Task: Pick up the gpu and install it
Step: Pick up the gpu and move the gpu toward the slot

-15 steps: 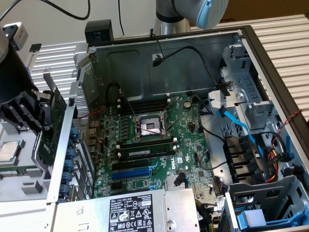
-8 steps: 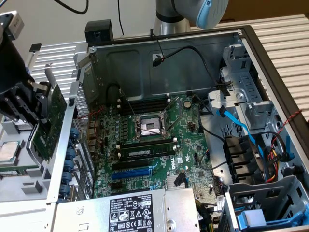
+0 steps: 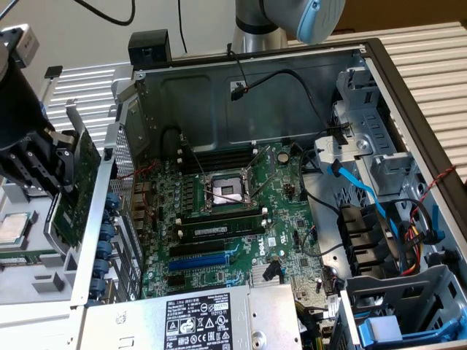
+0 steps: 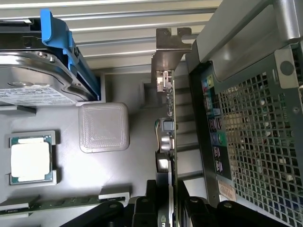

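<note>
**Figure: the card in grasp beside the open case.** My gripper (image 3: 62, 164) was clenched on the gpu (image 3: 76, 198), with one finger pressed against each face of the board. The gpu stood on edge between my jaws, outside the case (image 3: 93, 240). Its silver bracket (image 4: 168, 52) was at the end farthest from my fingertips. The case's perforated rear panel (image 4: 258, 137) lay just beside the card, on the side of my gripper toward the exterior view's right. I could not tell whether card and panel touched. The motherboard (image 3: 241, 219) lay past that panel, inside the case and well apart from my gripper. Below my gripper was a grey tray (image 4: 128, 179). On the tray, on the side of my gripper away from the case, were a processor (image 4: 31, 160) and a drive (image 4: 33, 75) in a blue carrier (image 4: 59, 35).
</note>
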